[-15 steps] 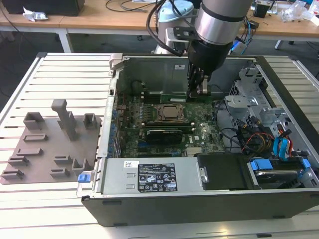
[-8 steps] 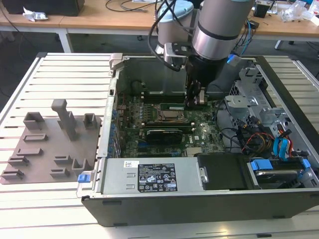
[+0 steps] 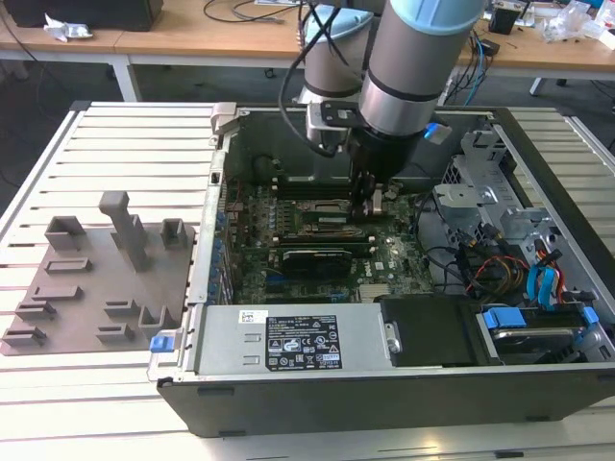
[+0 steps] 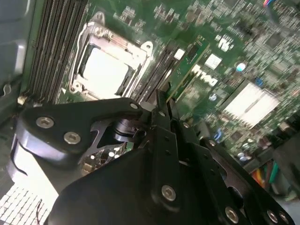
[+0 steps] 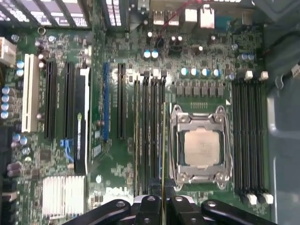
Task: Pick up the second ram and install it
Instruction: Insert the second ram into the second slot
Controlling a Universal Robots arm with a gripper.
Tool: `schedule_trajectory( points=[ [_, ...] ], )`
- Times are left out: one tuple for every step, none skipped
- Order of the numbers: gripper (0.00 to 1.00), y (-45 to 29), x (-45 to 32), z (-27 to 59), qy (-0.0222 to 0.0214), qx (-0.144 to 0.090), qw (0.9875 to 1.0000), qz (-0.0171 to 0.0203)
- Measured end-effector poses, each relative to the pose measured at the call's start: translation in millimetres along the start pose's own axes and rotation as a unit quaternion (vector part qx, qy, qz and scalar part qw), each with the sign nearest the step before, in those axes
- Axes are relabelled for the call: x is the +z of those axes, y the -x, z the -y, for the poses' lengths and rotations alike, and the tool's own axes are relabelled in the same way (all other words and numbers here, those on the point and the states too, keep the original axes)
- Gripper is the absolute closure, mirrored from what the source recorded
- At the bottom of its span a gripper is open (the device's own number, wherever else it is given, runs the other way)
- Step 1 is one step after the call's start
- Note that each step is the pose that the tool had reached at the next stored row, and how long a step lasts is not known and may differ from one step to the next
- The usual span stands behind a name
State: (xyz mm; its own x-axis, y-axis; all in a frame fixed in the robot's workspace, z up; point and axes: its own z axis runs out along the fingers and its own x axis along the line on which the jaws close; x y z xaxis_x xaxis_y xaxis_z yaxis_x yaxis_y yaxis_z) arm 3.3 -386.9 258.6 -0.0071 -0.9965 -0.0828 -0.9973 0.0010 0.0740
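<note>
Pincer (image 3: 370,204) lowered inside the open case (image 3: 317,384), over the motherboard (image 3: 404,254) beside the CPU socket (image 5: 200,147). Its fingers (image 5: 149,208) are nearly closed on the ram (image 5: 162,154), which stands on edge between them. In the first wrist view the ram appears as a thin line running along the black memory slots (image 5: 149,136) just beside the socket. In the second wrist view its green face (image 4: 187,77) tilts away from the fingertips, over the slots. The case rests on a slatted desk (image 3: 115,144)
</note>
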Motion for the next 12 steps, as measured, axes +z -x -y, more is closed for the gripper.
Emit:
schedule_trajectory(
  points=[
    [0.86,-0.2,1.9,-7.3,0.0000,0.000,1.0000,0.0019],
    [0.86,-0.3,3.0,-10.6,0.0002,-0.002,1.0000,0.0046],
    [0.86,-0.4,4.6,-12.7,0.0005,-0.006,1.0000,0.0078],
    [0.86,-0.9,7.4,-14.6,0.0012,-0.013,0.9999,0.0096],
    [0.86,-2.1,10.8,-15.4,0.0016,-0.018,0.9998,0.0095],
    [0.86,-2.6,14.5,-16.1,0.0016,-0.018,0.9998,0.0095],
    [0.86,-3.0,19.7,-16.8,0.0011,-0.011,0.9999,0.0101],
    [0.86,-3.1,21.7,-17.3,0.0006,-0.007,0.9999,0.0103],
    [0.86,-3.3,22.2,-18.0,0.0005,-0.005,0.9999,0.0104],
    [0.86,-3.3,22.3,-18.8,0.0003,-0.003,0.9999,0.0104],
    [0.86,-3.3,22.5,-19.2,0.0001,-0.002,0.9999,0.0106],
    [0.86,-4.6,22.7,-19.8,0.0001,-0.002,0.9999,0.0108]
  ],
)
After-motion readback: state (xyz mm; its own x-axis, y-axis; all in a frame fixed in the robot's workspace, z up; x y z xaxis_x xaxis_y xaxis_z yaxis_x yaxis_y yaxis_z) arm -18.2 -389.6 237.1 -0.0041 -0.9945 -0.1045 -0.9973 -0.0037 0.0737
